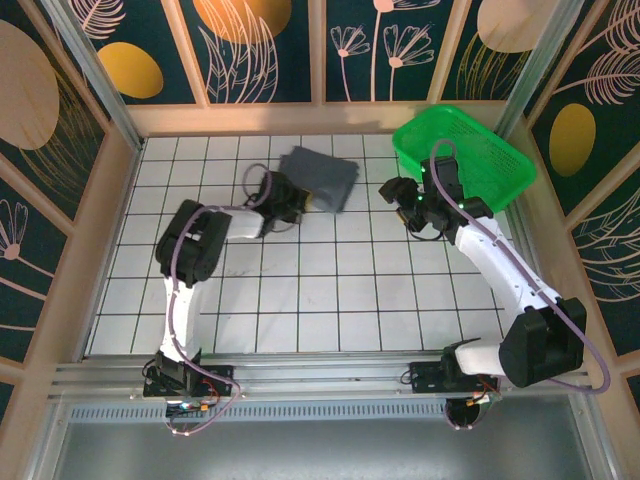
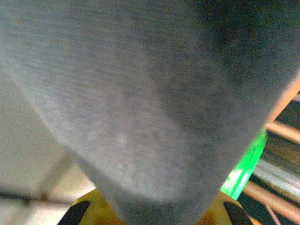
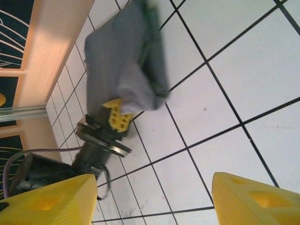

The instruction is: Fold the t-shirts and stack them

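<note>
We see white tiled table, walled by patterned panels; green mesh basket at far right corner; dark grey t-shirt lies folded at far middle, left of basket and apart from it; left gripper at shirt's near-left edge, fingers pinching cloth, which funnels down between them in its wrist view; right gripper between shirt and basket, fingers spread wide over bare tile.

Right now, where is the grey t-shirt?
In the top view the t-shirt lies on the far-centre tiles, left of the green basket, its near-left edge at the jaws of the left gripper.
</note>
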